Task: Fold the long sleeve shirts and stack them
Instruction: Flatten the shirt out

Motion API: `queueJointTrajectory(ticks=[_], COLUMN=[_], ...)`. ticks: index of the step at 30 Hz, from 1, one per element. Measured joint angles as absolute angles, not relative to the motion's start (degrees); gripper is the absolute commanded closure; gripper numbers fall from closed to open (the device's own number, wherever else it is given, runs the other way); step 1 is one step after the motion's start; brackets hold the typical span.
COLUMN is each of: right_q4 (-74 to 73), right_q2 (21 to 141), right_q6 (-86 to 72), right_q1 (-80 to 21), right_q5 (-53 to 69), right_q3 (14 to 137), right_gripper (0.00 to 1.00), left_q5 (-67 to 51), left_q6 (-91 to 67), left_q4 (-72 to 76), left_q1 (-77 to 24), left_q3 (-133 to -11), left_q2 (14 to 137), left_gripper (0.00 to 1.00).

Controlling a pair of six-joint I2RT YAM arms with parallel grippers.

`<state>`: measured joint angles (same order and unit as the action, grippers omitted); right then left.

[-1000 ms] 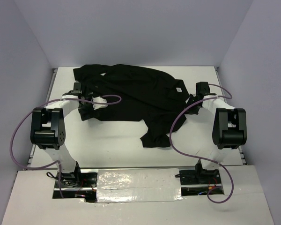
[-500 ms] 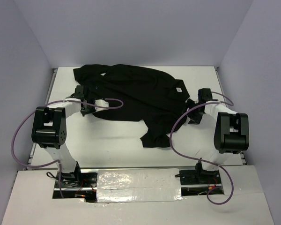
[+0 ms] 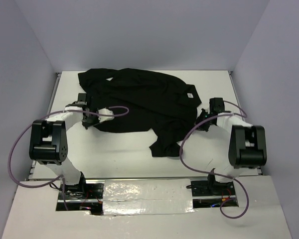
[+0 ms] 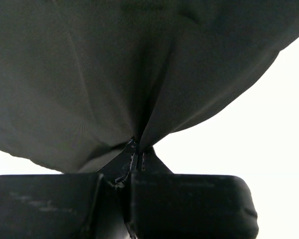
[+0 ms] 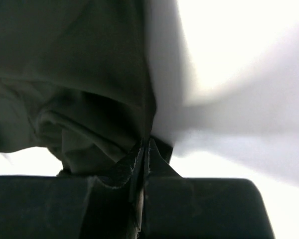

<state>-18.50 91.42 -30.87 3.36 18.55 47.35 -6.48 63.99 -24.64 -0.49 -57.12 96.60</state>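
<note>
One black long sleeve shirt [image 3: 139,99] lies crumpled across the back half of the white table [image 3: 124,152], a small white tag [image 3: 190,95] near its right side. A sleeve trails toward the near middle. My left gripper [image 3: 88,121] sits at the shirt's left lower edge. In the left wrist view it [image 4: 137,152] is shut, with a fold of the black shirt [image 4: 114,74] pinched at its tips. My right gripper [image 3: 203,123] is at the shirt's right edge. The right wrist view shows it [image 5: 145,147] shut on a bunched edge of the shirt [image 5: 79,74].
Grey walls close the table in at the back and on both sides. Purple cables [image 3: 189,144] loop off both arms over the near part of the table. A foil-taped strip [image 3: 139,191] holds the arm bases at the near edge.
The left gripper has closed on the shirt's left lower edge, and its arm has shifted a little. The right gripper drew back, then came in again and shut on the right edge.
</note>
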Motion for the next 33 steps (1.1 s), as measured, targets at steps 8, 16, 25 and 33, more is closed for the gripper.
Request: queueJointTrajectory(ticks=[8, 16, 25, 33], right_q4=[-24.45, -37.06, -44.40, -41.47], right_q2=[63.83, 39.55, 41.60, 56.49], right_q6=[-31.90, -36.60, -39.59, -31.75], right_q1=[3.36, 3.36, 3.36, 3.36], right_q5=[15.11, 13.23, 10.68, 8.88], right_q3=[36.73, 30.41, 29.28, 57.12], right_gripper=[1.00, 1.00, 0.00, 0.23], left_q5=[-5.85, -6.46, -3.29, -13.65], left_q6=[66.15, 71.00, 72.29, 57.32], left_q4=[-38.92, -53.67, -58.06, -56.51], left_q1=[0.64, 3.70, 1.85, 9.47], left_q3=[-53.60, -52.88, -42.85, -74.52], left_q2=[84.18, 72.73, 67.64, 79.09], left_gripper=[1.00, 0.87, 0.01, 0.27])
